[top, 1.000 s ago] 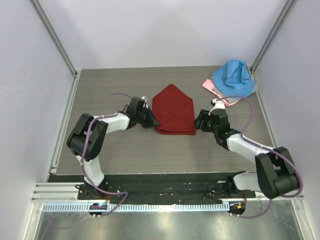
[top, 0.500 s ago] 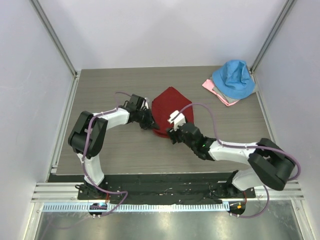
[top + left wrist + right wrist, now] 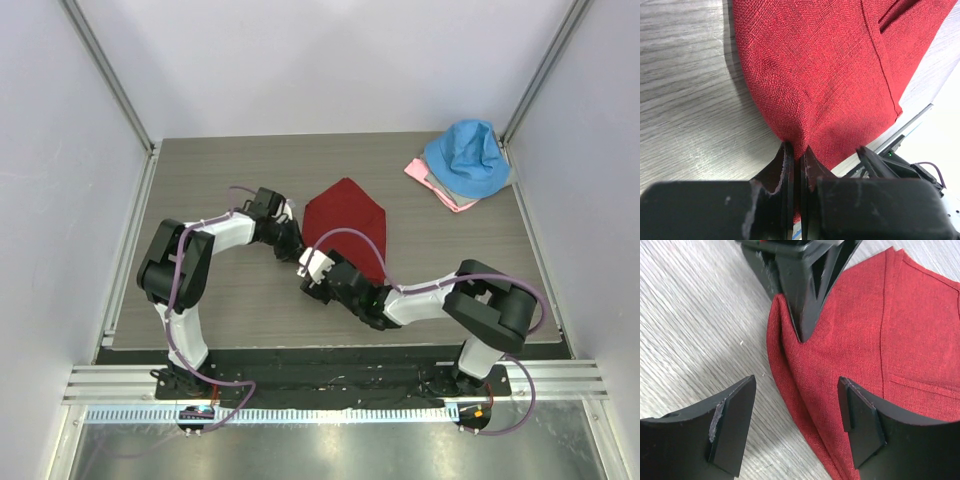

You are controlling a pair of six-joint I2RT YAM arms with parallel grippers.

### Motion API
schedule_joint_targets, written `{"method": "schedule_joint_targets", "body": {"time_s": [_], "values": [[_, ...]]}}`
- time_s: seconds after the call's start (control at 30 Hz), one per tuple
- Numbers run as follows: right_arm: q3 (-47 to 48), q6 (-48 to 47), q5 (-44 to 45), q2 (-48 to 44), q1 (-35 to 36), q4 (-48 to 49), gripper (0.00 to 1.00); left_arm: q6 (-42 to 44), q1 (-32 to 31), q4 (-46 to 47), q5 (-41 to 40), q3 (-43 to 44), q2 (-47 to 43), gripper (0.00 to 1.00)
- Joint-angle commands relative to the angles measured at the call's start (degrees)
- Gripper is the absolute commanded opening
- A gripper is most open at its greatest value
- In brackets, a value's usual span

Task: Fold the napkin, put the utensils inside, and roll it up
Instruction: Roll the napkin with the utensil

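The napkin [image 3: 348, 220] is a dark red folded cloth lying mid-table, pointed at the far end. My left gripper [image 3: 298, 248] is shut on its near-left edge; the left wrist view shows the cloth [image 3: 830, 75] pinched between the closed jaws [image 3: 796, 152]. My right gripper [image 3: 318, 278] is open and empty, low over the same near-left edge. In the right wrist view the napkin's edge [image 3: 865, 340] lies between the spread fingers [image 3: 796, 385], with the left gripper [image 3: 801, 315] just beyond. The fork is not in view.
A bright blue cloth [image 3: 465, 155] lies on a pale pink cloth [image 3: 428, 178] at the far right corner. Metal frame posts stand at the back corners. The table's near edge [image 3: 330, 345] runs just in front of the right forearm.
My right arm has swung from the napkin's right side across its near edge to the near-left corner. The left gripper has kept its grip and shifted slightly left.
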Motion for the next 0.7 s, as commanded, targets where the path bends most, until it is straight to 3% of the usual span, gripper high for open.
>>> {"method": "schedule_joint_targets", "body": {"time_s": [0.0,0.3,0.67], "values": [[2.09,-2.99,2.62,2.13,1.23,5.32,0.74,1.66,0.53,-2.17,1.96,1.80,0.39,0.00],[4.20,-6.94,12.64,8.38,2.90,6.82,0.72,2.10,1.32,-3.04,2.93,2.24,0.39,0.00],[-0.89,-4.49,19.59,5.66,2.99,3.65,0.68,2.98,2.28,-3.67,3.63,3.03,0.56,0.00]]}}
